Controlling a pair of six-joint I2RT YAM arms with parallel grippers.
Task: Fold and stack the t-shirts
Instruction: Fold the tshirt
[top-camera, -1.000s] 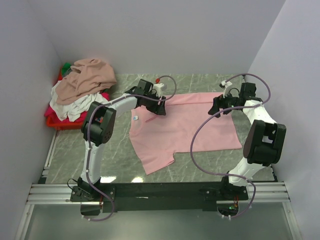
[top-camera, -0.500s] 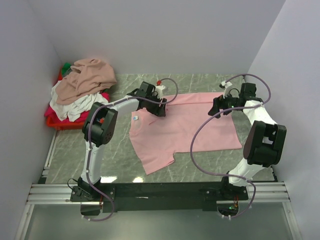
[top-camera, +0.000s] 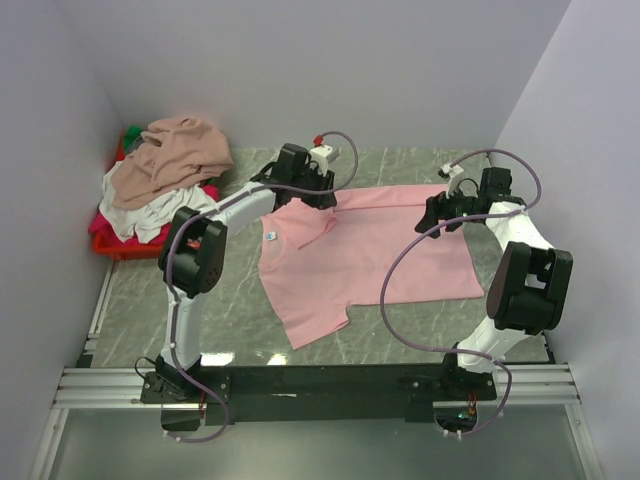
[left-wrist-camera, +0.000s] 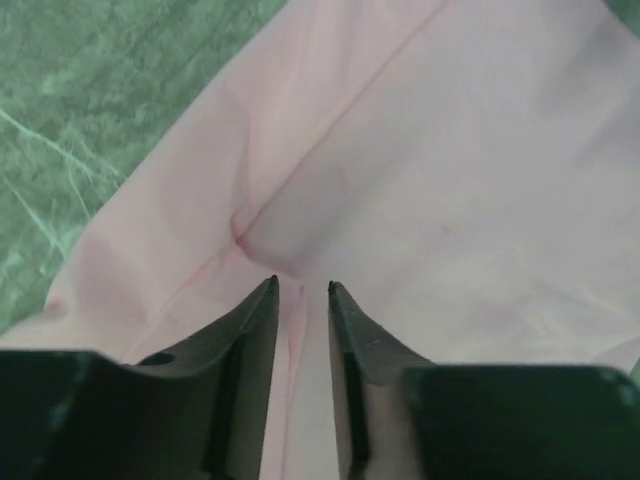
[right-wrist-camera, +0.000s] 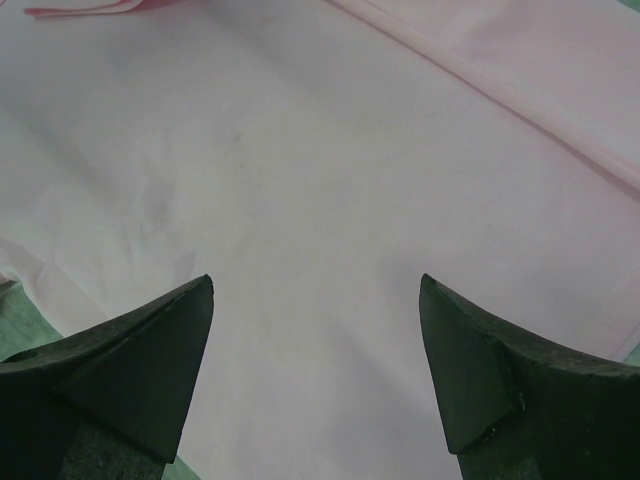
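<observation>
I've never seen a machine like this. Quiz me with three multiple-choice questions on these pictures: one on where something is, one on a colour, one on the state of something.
1. Where does the heap of clothes sit?
A) in the red basket at the far left corner of the table
B) at the near right edge
C) on the spread shirt

2. What colour is the t-shirt spread out on the table?
A) green
B) white
C) light pink

3. How does the right pincer stand?
A) clamped on a sleeve
B) wide open over the cloth, holding nothing
C) out of sight

Answers:
1 A: the top view shows the heap piled over the basket in that corner.
2 C: every view shows light pink cloth.
3 B: its wrist view shows the fingers far apart, with only smooth cloth beneath.
</observation>
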